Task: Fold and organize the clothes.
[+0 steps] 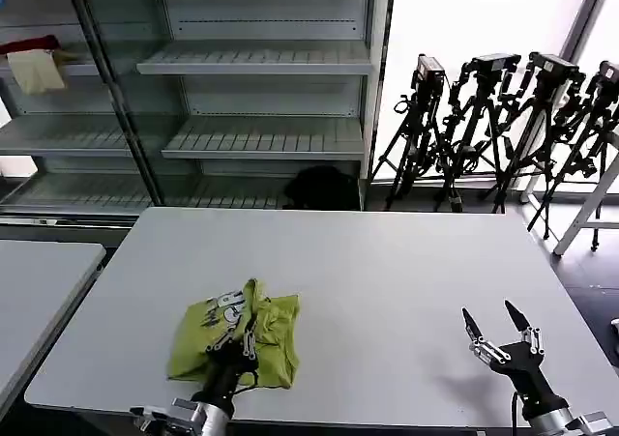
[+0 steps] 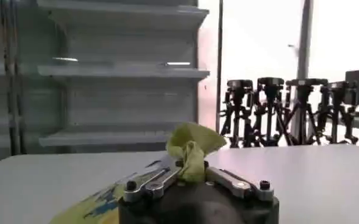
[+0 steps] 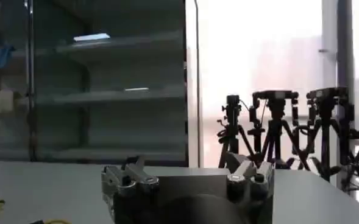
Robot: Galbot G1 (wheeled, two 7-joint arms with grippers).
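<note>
Now left end effector pinches the clothes (bunched); right end effector gapes, holding nothing.

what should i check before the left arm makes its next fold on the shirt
1. Left gripper shut on the lime yellow-green T-shirt: ok, a fold of fabric is pinched in its jaws.
2. Shirt fully on the white table: ok.
3. Shirt flat and neatly folded: not ok, it is bunched with the print partly showing.
4. Right gripper clear of the shirt: ok, open above bare table.
5. Grip firmness: cannot tell.
</note>
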